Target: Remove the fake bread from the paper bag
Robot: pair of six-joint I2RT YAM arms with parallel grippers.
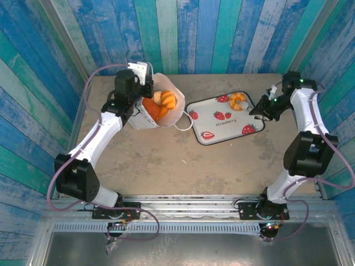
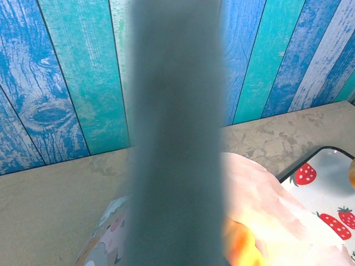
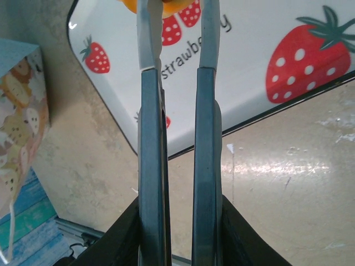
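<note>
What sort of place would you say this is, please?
Probably a robot test cell: a left arm and right arm bolted at the table edge, blue plank walls as backdrop, and toy bread in a bag beside a tray.

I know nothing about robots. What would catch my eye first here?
The blue and turquoise plank walls all around the table. Then the white paper bag at left, its mouth full of orange fake bread, and the strawberry tray beside it, where one pastry lies at the right arm's fingers.
</note>
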